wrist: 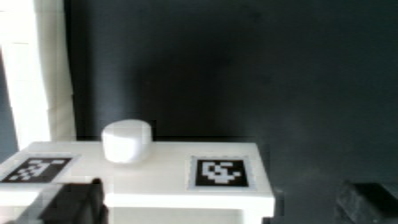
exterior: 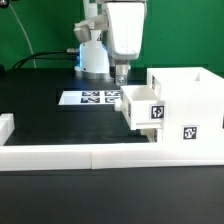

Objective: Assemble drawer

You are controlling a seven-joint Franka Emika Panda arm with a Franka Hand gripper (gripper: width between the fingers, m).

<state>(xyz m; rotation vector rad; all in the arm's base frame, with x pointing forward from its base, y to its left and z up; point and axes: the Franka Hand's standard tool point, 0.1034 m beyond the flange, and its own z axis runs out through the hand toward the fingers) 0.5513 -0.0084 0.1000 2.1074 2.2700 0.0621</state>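
Note:
The drawer's large white shell (exterior: 185, 100) stands at the exterior view's right, with a tag on its side. A white knobbed tray (exterior: 140, 108) sticks out of the shell's open front toward the exterior view's left, partly slid in. Beneath it a second white part (exterior: 149, 130) juts out a little. My gripper (exterior: 120, 74) hangs just above the upper tray's outer end. In the wrist view the tray (wrist: 169, 160) shows its knob (wrist: 125, 141) and two tags. The gripper (wrist: 217, 205) is open, with one dark finger over the tray and the other off to its right, not touching it.
The marker board (exterior: 93, 98) lies flat on the black table behind the tray. The long low white border wall (exterior: 90, 153) runs along the front, with a short piece (exterior: 6, 128) at the exterior view's left. A white strip (wrist: 32, 80) edges the wrist view.

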